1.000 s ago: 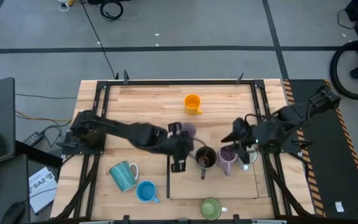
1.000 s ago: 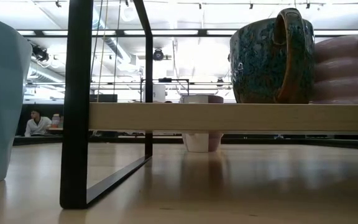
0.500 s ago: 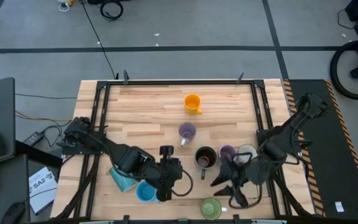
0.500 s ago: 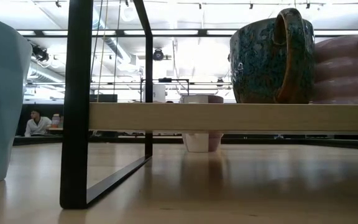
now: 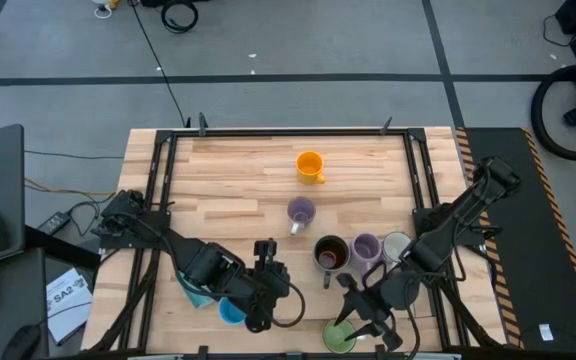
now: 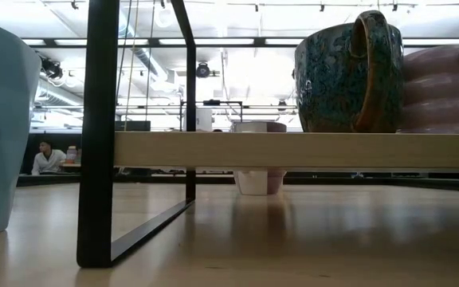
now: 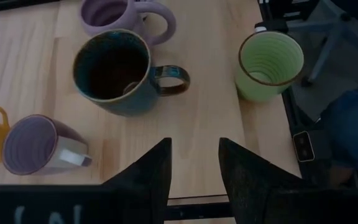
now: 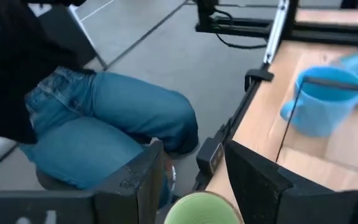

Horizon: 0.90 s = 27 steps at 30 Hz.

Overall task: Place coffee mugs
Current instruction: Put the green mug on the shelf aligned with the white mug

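Note:
Eight mugs show in the high view: orange [image 5: 310, 165], purple [image 5: 300, 212], dark teal with a brown inside [image 5: 330, 253], ribbed purple [image 5: 366, 248], white [image 5: 396, 245], green [image 5: 338, 336], bright blue [image 5: 232, 309], and teal [image 5: 194, 286] half under the left arm. My left gripper [image 5: 280, 280] [image 7: 194, 144] is open above the table, pointing at bare board between the dark teal and green mugs. My right gripper [image 5: 356, 318] [image 8: 191, 149] is open at the near edge, its fingers well above the green mug; I see no touch.
The dark teal [image 6: 345, 72], ribbed purple [image 6: 446, 88] and white mugs stand on a low raised wooden board [image 6: 293, 150] with a black metal frame [image 6: 98, 135]. A person in jeans [image 8: 104, 118] sits just past the table's near edge. Bare wood lies at the far left.
Both arms have swung toward the near edge. My left gripper left the purple mug, which stays upright in the table's middle, and drew back toward the blue mug. My right gripper went from beside the ribbed purple and white mugs to the green mug.

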Available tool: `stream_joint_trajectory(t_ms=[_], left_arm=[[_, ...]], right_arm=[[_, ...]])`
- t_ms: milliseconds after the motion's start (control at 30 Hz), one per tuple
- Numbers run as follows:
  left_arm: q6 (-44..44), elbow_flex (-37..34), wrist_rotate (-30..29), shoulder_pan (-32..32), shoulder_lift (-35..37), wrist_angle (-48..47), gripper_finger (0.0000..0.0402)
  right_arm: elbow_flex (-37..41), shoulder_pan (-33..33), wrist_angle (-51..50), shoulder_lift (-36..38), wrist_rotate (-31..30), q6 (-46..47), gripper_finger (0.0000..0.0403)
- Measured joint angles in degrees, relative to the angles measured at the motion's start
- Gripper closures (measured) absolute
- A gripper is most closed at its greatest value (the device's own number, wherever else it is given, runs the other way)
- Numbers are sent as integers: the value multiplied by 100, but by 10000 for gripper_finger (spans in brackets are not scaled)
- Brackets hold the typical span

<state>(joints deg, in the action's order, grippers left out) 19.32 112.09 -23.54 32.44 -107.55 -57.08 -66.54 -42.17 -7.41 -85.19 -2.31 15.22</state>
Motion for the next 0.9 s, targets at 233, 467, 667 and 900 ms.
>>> stream_joint_trajectory(t_ms=[233,467,667,900], left_arm=[[185,0,1,-7,-2,-63,262],[706,-4,-186,234,201,-757,262],[1194,-2,-985,701,530,-1483,262],[2453,-2,-2232,1296,650,-2777,271]], right_arm=[[0,235,403,1,460,-917,224],[0,651,352,3,990,-1138,224],[0,874,257,3,1215,-1140,224],[0,1061,26,3,1275,-1238,224]])
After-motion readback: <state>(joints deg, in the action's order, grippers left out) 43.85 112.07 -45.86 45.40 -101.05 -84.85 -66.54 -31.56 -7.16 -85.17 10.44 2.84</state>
